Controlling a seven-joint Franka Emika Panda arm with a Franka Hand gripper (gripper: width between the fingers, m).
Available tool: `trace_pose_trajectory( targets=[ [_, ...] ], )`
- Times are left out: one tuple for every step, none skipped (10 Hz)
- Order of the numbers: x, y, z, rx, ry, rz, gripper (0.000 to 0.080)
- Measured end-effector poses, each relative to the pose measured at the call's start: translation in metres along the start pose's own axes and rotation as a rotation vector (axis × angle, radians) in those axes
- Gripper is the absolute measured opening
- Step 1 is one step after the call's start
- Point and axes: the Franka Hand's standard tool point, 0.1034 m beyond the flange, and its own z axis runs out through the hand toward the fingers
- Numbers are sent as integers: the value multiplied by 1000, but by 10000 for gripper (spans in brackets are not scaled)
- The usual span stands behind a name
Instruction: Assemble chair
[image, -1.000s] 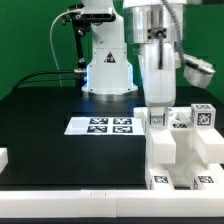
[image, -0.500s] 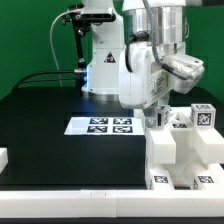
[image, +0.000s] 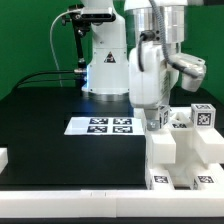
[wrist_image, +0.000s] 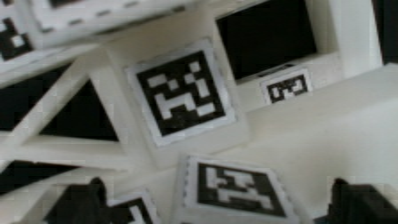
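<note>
The partly built white chair (image: 185, 150) stands at the exterior view's right, a chunky block with tagged tops (image: 204, 114) along its back. My gripper (image: 154, 118) hangs just over the chair's back left corner, its hand turned at an angle. In the wrist view white chair pieces (wrist_image: 178, 90) with square tags fill the picture. My gripper (wrist_image: 217, 205) is open; its dark fingers (wrist_image: 82, 202) stand far apart on either side of a tagged white piece (wrist_image: 235, 190), with a gap on each side. Nothing is held.
The marker board (image: 105, 125) lies flat on the black table (image: 60, 140), just left of the chair. A low white rail end (image: 3, 157) sits at the left edge and another rail (image: 70, 200) runs along the front. The robot's base (image: 108, 70) stands behind.
The hand has swivelled over the chair's back corner, first swinging out to the left, then partly back. Its jaws now stand wider apart than before.
</note>
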Motion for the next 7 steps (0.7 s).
trace_pose_trajectory(
  targets=[
    [-1, 2, -3, 7, -2, -209, 643],
    [-3, 5, -2, 5, -5, -417, 648],
    [-3, 5, -1, 4, -5, -419, 648],
    [-2, 5, -1, 3, -3, -513, 649],
    [-1, 5, -1, 3, -2, -584, 649],
    [0, 4, -1, 3, -2, -650, 649],
    [5, 2, -2, 9, 4, -863, 649]
  ],
)
